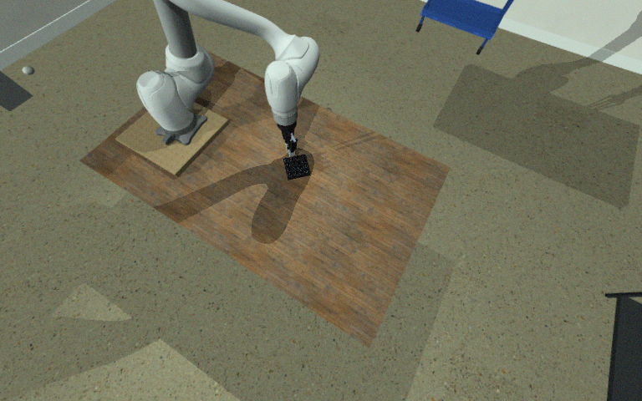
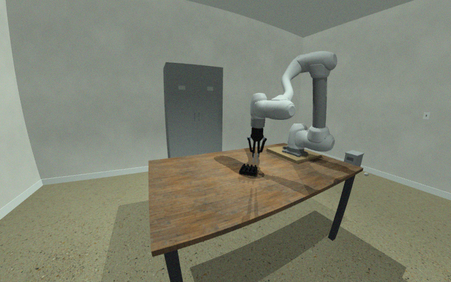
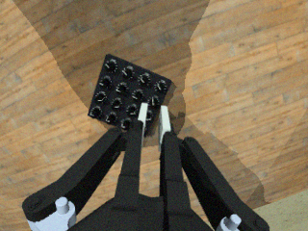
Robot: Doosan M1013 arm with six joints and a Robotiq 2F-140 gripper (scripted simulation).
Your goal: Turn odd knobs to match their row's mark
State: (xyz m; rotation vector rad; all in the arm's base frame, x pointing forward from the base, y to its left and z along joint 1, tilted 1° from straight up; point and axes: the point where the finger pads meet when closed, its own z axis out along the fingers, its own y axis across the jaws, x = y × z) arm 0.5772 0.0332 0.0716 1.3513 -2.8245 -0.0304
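Note:
The black knob box [image 1: 297,166] [image 2: 248,170] [image 3: 136,68] stands flat on the wooden table [image 1: 354,212] [image 2: 199,185] [image 3: 241,58]. Four rows of four black knobs show on its top, turned at an angle in the wrist view. White lines and marks are too small to read surely. My gripper [image 1: 292,154] [image 2: 255,160] [image 3: 153,114] is slightly open, with a narrow gap between its two pale fingertips and nothing held. It hangs above the box, near one corner. In the wrist view the fingers partly hide the knobs at the lower right. The socket and printed names cannot be made out.
The arm's base stands on a pale wooden plate [image 1: 141,141] [image 2: 277,151] at one end of the table. A grey cabinet [image 2: 196,99] stands by the wall behind. A blue piece of furniture [image 1: 464,16] stands on the floor away from the table. The arm's shadow falls across the box.

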